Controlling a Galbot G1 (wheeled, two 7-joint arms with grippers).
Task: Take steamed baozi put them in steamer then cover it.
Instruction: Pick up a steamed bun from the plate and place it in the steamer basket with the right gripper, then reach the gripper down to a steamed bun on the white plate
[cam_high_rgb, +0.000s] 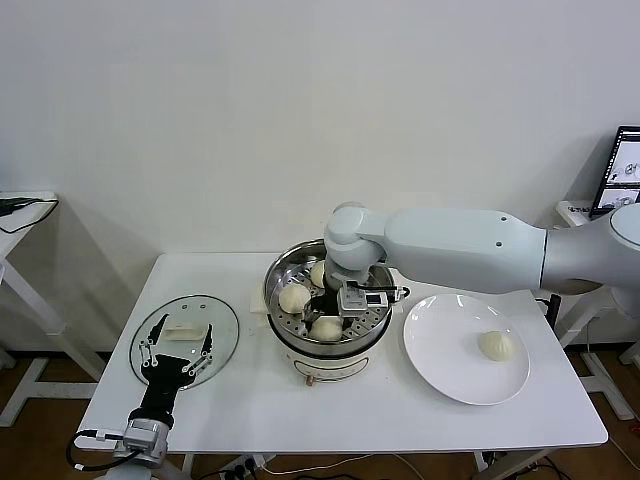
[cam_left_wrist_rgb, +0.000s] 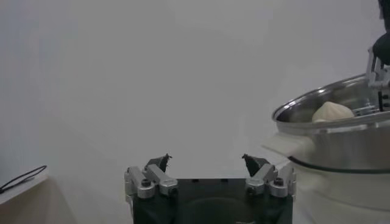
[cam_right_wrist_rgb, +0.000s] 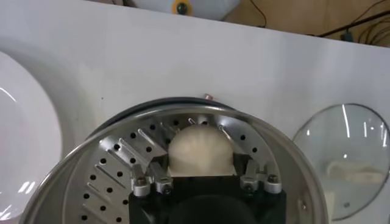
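Stainless steamer (cam_high_rgb: 325, 318) mid-table holding three baozi (cam_high_rgb: 294, 297), right gripper (cam_right_wrist_rgb: 202, 176) inside it, open around a baozi (cam_right_wrist_rgb: 201, 151), fourth baozi (cam_high_rgb: 496, 345) on white plate (cam_high_rgb: 440, 355), left gripper (cam_high_rgb: 176, 345) spread wide over glass lid (cam_high_rgb: 222, 325).

This looks like a robotics lab or test room, not a home kitchen. A plain white table (cam_high_rgb: 250, 400) stands against a bare white wall (cam_high_rgb: 300, 100), with none of a kitchen's cupboards or counters around it. The cooking things on it are laid out like a staged setup: a steel steamer (cam_high_rgb: 325, 345) on its white base, a white plate (cam_high_rgb: 445, 370) and a glass lid (cam_high_rgb: 225, 335). Similar white desks (cam_high_rgb: 20, 215) stand on either side; on the right one sits what may be a screen (cam_high_rgb: 625, 165), only partly in view. Loose cables (cam_high_rgb: 330, 462) lie on the wood-coloured floor below.
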